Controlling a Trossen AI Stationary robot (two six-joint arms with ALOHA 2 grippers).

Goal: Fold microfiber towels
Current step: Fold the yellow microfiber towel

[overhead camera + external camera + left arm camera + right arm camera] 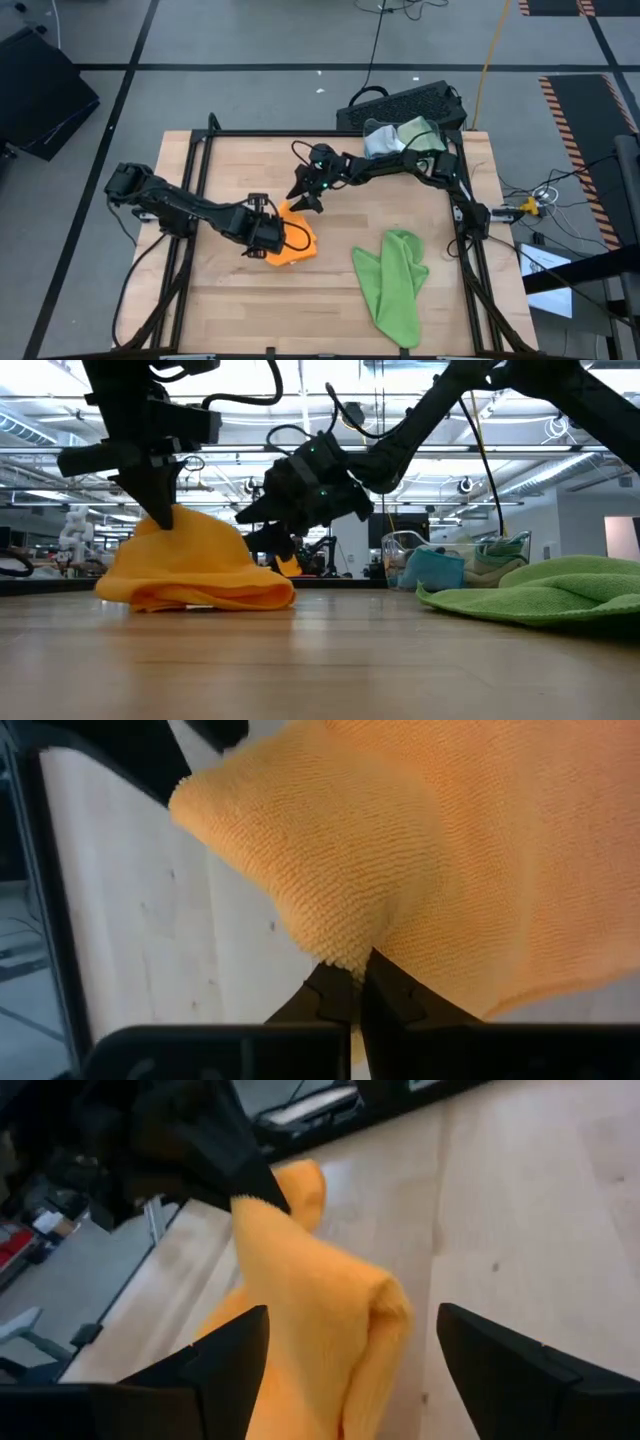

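Left gripper [268, 232]: high view, clamped on orange towel [292, 243], mid-table.
Right gripper [304, 196]: just beside towel's far edge.
Green towel [395, 285]: well apart.
Low view: orange towel [190, 565] heaped, pinched at top.
Right wrist view: fingers [215, 1365] spread wide, towel [310, 1330] between, ungripped.

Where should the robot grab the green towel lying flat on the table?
Probably by the narrow corner end of the green towel that points toward the middle of the table, coming straight down from above. It lies flat and crumpled, so a top pinch on an edge looks easiest, likely for the open right end effector.
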